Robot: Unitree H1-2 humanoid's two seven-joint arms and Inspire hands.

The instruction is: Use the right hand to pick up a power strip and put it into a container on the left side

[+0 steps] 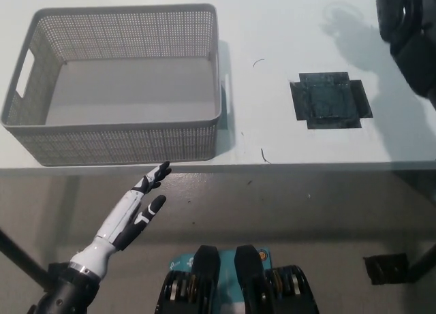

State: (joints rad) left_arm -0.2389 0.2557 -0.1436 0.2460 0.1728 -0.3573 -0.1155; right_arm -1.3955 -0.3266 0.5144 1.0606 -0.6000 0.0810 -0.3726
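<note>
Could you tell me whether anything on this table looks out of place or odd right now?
Yes: no power strip shows anywhere. The grey perforated plastic basket is empty, a dark cross-shaped patch lies bare on the white table, and the black right hand sits at the picture's top right edge. The white left hand rests open in front of the table edge.

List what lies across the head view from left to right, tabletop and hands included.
Grey perforated plastic basket with the white left hand below its right part, in front of the table edge → dark square patch on the white table → black right arm at the top right corner.
</note>
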